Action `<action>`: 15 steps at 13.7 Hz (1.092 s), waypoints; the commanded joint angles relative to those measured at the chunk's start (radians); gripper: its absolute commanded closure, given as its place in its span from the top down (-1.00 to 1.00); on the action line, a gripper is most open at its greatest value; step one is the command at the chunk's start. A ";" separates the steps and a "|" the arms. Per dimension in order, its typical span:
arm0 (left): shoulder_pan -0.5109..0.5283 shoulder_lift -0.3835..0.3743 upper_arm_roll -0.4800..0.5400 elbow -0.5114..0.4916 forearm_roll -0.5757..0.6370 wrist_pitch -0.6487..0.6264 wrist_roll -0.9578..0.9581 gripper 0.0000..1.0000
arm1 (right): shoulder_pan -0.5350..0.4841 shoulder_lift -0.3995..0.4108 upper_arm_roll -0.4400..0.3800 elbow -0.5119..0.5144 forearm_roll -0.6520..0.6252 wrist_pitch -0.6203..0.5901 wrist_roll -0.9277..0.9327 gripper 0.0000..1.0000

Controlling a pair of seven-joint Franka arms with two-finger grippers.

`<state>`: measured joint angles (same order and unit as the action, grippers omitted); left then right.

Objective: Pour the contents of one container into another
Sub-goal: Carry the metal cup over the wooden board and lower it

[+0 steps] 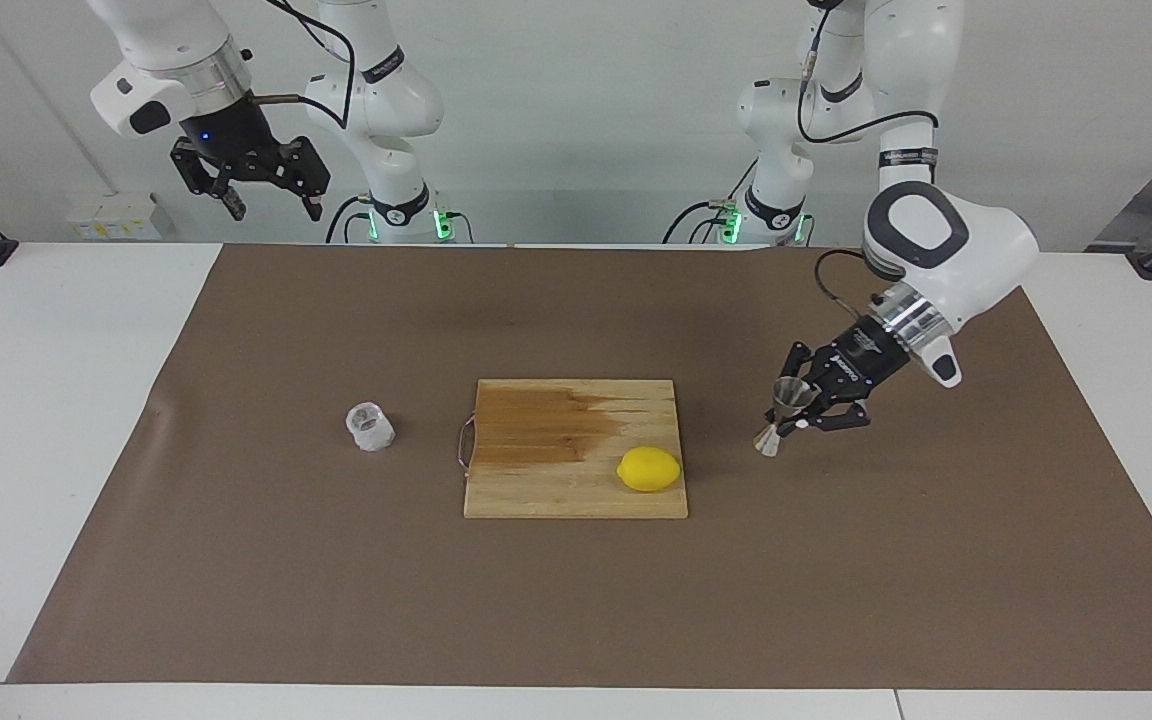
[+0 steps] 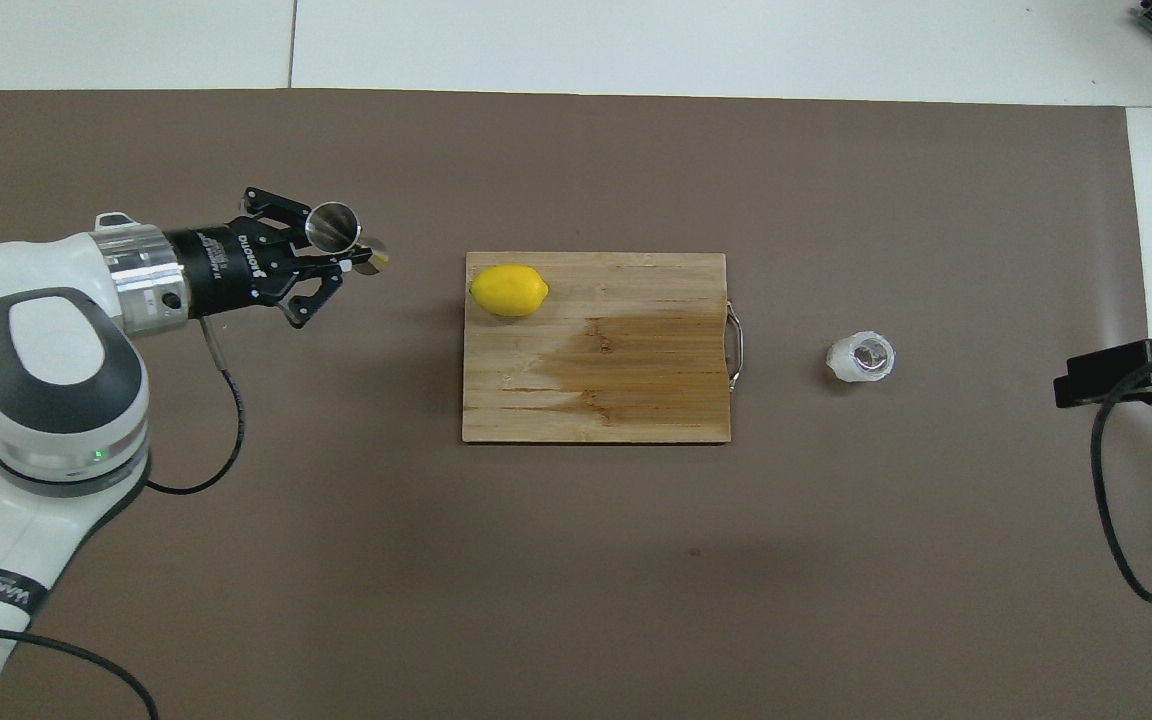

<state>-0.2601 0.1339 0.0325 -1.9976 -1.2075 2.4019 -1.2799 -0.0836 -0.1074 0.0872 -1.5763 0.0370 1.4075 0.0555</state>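
White table (image 1: 56, 420) carried a brown mat (image 1: 576, 600) with a wooden cutting board (image 1: 556, 480) mid-mat and a lemon (image 1: 649, 469) on it. Left claw (image 1: 798, 407) was clamped on the steel jigger (image 1: 781, 415), airborne over the mat beside the board. Right claw (image 1: 271, 195) waited high, fingers apart, empty. Glass cup (image 1: 369, 427) sat on the mat toward the right arm's end. Step looked like jigger transport; next likely needs jigger placed upright, then cup picked.
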 commanded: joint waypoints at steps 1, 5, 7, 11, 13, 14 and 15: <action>-0.184 -0.007 0.012 -0.047 -0.149 0.228 -0.032 -1.00 | -0.007 -0.009 0.006 -0.004 -0.012 -0.016 0.015 1.00; -0.309 0.016 0.012 -0.038 -0.339 0.345 -0.094 -1.00 | -0.007 -0.009 0.006 -0.004 -0.012 -0.015 0.015 1.00; -0.335 0.041 0.009 -0.026 -0.352 0.348 -0.122 -1.00 | -0.007 -0.009 0.006 -0.004 -0.012 -0.016 0.015 1.00; -0.425 0.113 0.007 0.015 -0.423 0.439 -0.116 -1.00 | -0.007 -0.009 0.006 -0.004 -0.012 -0.015 0.015 1.00; -0.445 0.166 0.006 0.043 -0.429 0.471 -0.114 -1.00 | -0.007 -0.009 0.006 -0.004 -0.012 -0.016 0.015 1.00; -0.449 0.182 -0.002 0.046 -0.440 0.474 -0.113 -1.00 | -0.007 -0.009 0.006 -0.004 -0.012 -0.015 0.015 1.00; -0.452 0.194 -0.014 0.055 -0.454 0.479 -0.111 -1.00 | -0.007 -0.009 0.006 -0.004 -0.012 -0.016 0.015 1.00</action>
<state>-0.6959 0.2828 0.0230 -1.9874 -1.6262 2.8495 -1.3868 -0.0836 -0.1074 0.0872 -1.5763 0.0370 1.4075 0.0555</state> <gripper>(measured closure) 0.771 0.000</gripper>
